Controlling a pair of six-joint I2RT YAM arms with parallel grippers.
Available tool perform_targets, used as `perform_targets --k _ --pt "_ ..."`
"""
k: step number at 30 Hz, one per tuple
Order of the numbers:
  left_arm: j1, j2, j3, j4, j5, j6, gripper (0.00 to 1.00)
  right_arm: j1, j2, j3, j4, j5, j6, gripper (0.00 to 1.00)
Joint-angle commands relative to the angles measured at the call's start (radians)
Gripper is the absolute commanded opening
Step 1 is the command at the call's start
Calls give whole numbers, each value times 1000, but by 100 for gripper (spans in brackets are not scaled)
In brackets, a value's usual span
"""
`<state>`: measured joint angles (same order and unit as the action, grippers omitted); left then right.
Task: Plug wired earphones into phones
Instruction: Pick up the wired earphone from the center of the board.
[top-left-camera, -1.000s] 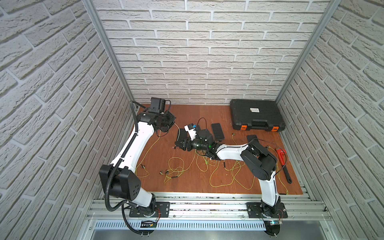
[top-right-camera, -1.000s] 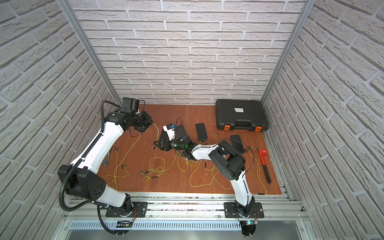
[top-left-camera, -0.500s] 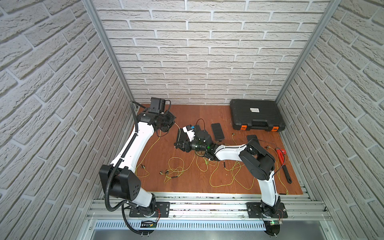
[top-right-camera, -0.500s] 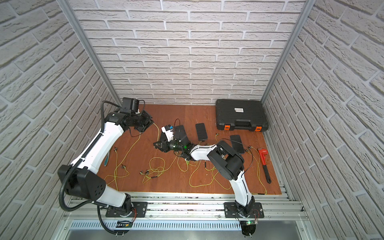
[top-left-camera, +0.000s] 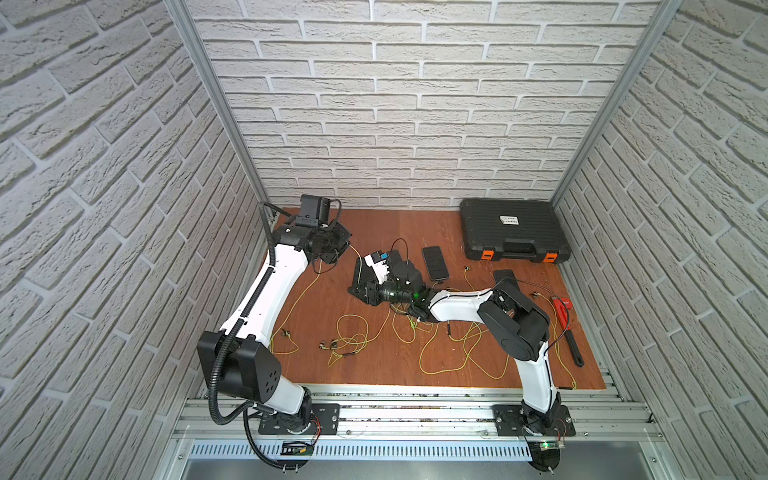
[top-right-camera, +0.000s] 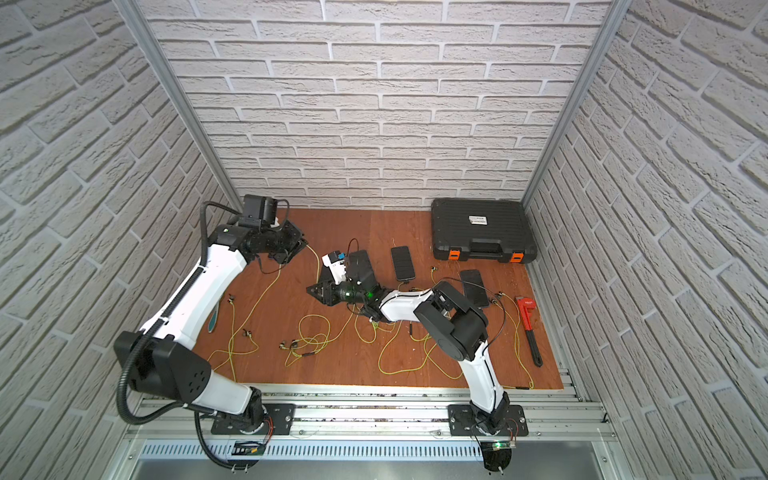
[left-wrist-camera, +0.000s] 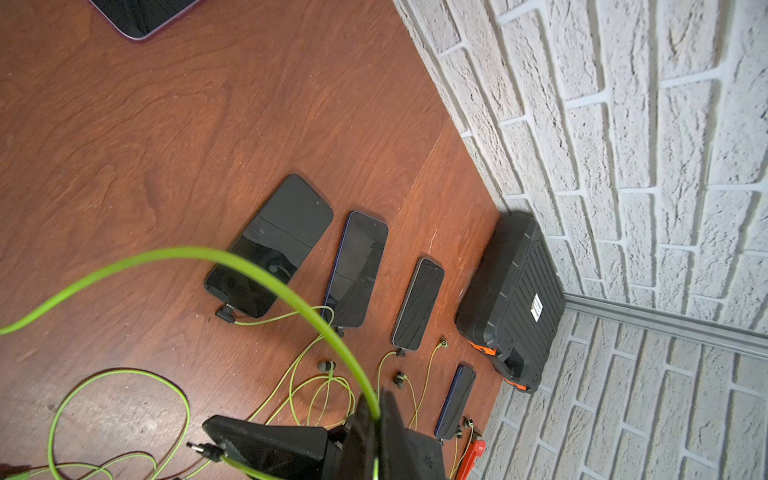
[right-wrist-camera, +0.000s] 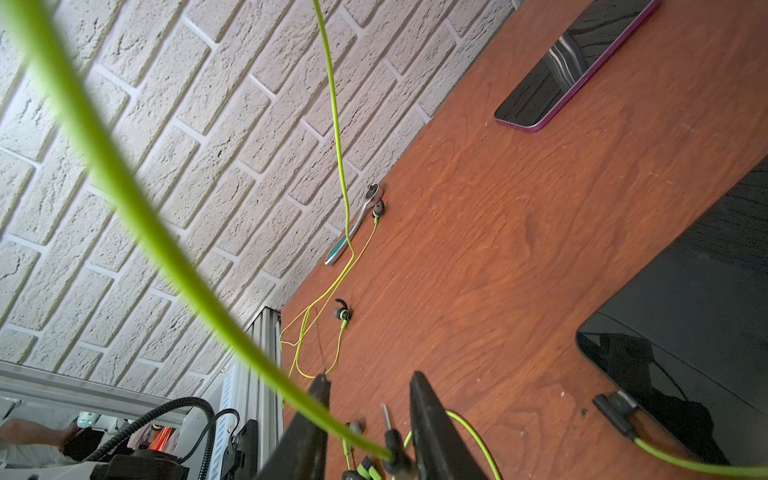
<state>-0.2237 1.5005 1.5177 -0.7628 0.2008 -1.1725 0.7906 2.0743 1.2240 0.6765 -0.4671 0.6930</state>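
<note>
Closing the right jaws, apart either side of the plug (right-wrist-camera: 390, 436) at lower centre, grip its dark body squarely, leaving the metal tip free for the phone (right-wrist-camera: 573, 62) at upper right; give slack from the left jaws, clamped on the cord (left-wrist-camera: 187, 251)

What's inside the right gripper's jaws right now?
A dark earphone plug, metal tip outward, sits between the right gripper's parted fingers, near one of them. Its blurred yellow-green cord covers the plug's base, so contact cannot be seen.
</note>
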Motion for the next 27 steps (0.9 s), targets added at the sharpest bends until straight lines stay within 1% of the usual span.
perform_targets --k 1,12,27 --pt "8 -28 -13 36 11 0 0 11 16 -7 15 1 -6 35" --pt "18 -33 -37 46 22 5 0 11 -28 -61 17 16 -20 35" --pt "18 -25 -53 66 41 4 0 11 -50 -62 11 41 -59 36"
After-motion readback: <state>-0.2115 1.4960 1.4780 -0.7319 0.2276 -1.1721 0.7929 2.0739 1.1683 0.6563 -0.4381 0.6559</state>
